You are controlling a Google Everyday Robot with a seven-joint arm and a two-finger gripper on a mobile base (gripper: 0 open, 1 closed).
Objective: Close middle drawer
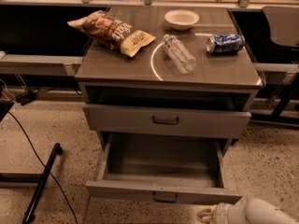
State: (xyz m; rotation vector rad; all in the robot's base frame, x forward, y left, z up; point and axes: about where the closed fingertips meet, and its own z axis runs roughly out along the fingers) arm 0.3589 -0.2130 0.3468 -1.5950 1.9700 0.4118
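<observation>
Grey wood-look front of the middle drawer point(140, 192), pulled far out, just beyond and left of the claw point(205, 214). Long axis lying crosswise, left to right; small dark bar handle point(165, 197) at its centre, left of the claw, near but apart. Calls, by the look of it, for a push on that front, away from the claw and into the cabinet point(163, 84). Low and to the right of the front panel, on a pale arm point(264, 213) reaching in from the right and pointing left. Cannot tell whether wide or narrow. Farther beyond and higher, top drawer point(117, 118) slightly out.
</observation>
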